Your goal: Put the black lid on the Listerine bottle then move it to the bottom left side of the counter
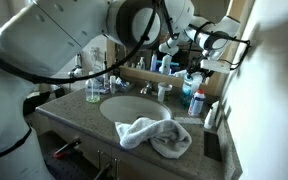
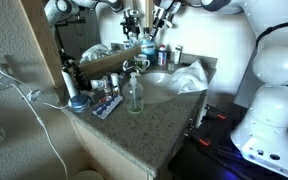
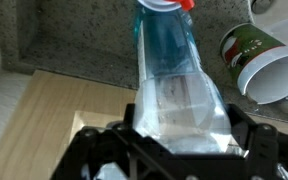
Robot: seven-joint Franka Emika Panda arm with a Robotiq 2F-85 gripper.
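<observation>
At the far side of the table (image 1: 84, 122), close to the wall, the Listerine bottle (image 3: 174, 90) stands upright with the tool (image 3: 181, 125) around its body. In the wrist view the jaws sit against both flanks, so it looks gripped. Whether the black lid is on cannot be told, as the bottle's top is unclear. The moving step seems in hand. Next the jaws open, leaving the bottle standing close to the wall.
</observation>
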